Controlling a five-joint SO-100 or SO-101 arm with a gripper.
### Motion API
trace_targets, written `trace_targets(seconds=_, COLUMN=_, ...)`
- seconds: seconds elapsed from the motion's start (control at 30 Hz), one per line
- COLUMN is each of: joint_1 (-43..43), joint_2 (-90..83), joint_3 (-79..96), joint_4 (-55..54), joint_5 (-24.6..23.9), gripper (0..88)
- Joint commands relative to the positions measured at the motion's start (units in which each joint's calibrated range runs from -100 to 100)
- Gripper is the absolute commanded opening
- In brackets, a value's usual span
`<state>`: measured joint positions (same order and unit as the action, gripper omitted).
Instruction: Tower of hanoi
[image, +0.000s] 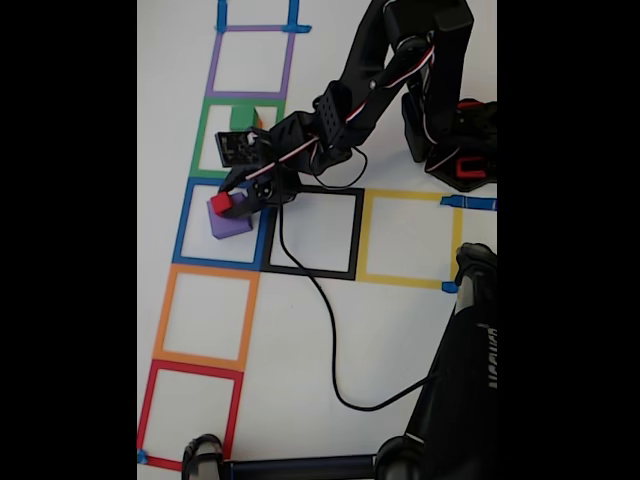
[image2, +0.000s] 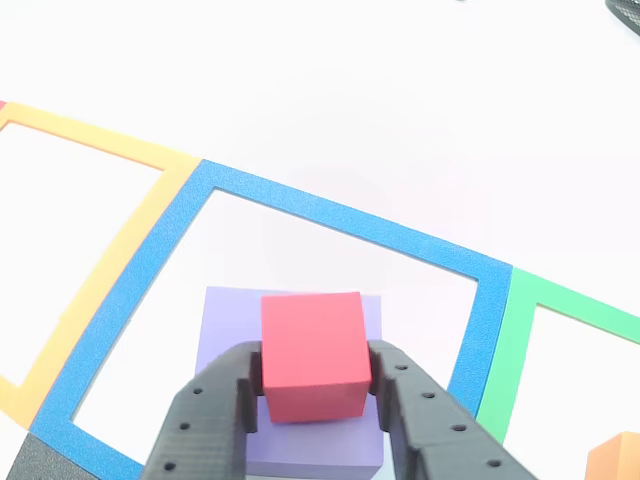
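Fingers (image2: 315, 395) clamped on red cube (image2: 312, 352), sitting over purple cube (image2: 225, 325) inside blue square (image2: 340, 212). Step: stacking or lifting red, unclear. Orange cube (image2: 618, 462) at 4 o'clock.

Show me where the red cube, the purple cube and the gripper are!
red cube (image2: 312, 352), other view, front face.
purple cube (image2: 228, 322), other view, top face.
gripper (image2: 312, 395), other view, midway between fingertips.
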<state>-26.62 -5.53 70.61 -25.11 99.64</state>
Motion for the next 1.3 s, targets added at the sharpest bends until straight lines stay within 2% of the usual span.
trace_targets(seconds=0.0, joint_1=0.55, joint_2=-0.73, joint_3=-1.97, joint_4=-1.45, joint_5=0.36, gripper=2.5)
trace_targets(seconds=0.43, joint_1=1.02, joint_2=-0.32, joint_3=-0.42, joint_4=-3.31, joint_5=0.36, gripper=15.9)
trace_targets(seconds=0.63, joint_1=0.93, joint_2=-2.18, joint_3=-0.24, joint_4=-4.93, joint_5=0.36, gripper=16.0)
trace_targets(seconds=0.8, joint_1=1.22, joint_2=-8.48, joint_3=-0.33, joint_4=-1.85, joint_5=0.36, gripper=12.1)
trace_targets(seconds=0.93, joint_1=2.46, joint_2=-16.71, joint_3=-1.15, joint_4=8.51, joint_5=0.36, gripper=3.8)
trace_targets(seconds=0.97, joint_1=3.04, joint_2=-19.62, joint_3=-1.7, joint_4=13.45, joint_5=0.36, gripper=1.2)
trace_targets(seconds=1.1, joint_1=6.3, joint_2=-33.19, joint_3=-5.88, joint_4=38.31, joint_5=0.36, gripper=1.1)
trace_targets(seconds=1.27, joint_1=11.38, joint_2=-46.59, joint_3=-13.15, joint_4=64.46, joint_5=0.36, gripper=1.1)
